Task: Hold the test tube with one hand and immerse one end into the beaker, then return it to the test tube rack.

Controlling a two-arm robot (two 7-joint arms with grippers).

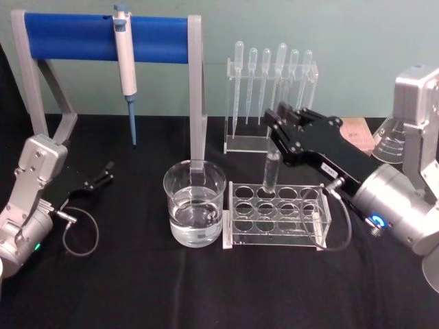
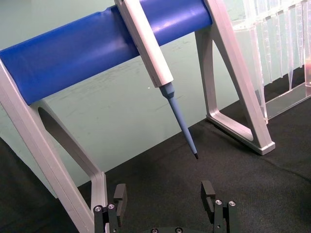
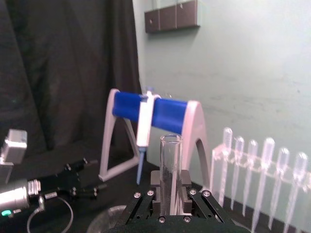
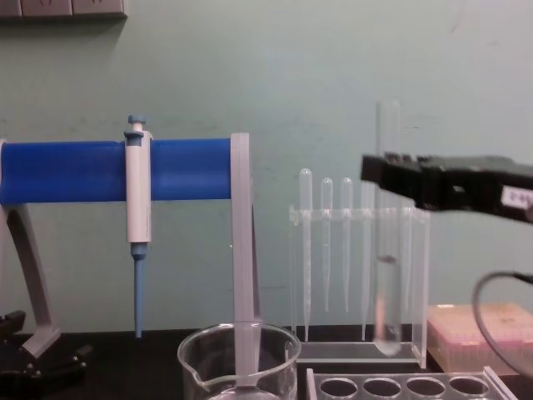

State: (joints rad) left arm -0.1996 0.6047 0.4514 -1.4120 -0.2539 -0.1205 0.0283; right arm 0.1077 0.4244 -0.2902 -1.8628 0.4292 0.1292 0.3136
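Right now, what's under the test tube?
The test tube rack: the test tube hangs upright in the right gripper, round bottom just above the rack's holes. From the head view, the tube covers the hole beneath it. Left gripper idles open, far left.

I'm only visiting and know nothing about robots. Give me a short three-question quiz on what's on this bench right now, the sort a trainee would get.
1. True or false: the right claw grips the test tube, whose round bottom hangs clear above the rack.
2. What does the beaker hold? A) clear liquid B) blue powder C) nothing
3. Fill the gap: the left claw, parked on the left, has its jaws ____.

Key: 1 true; 2 A; 3 open.
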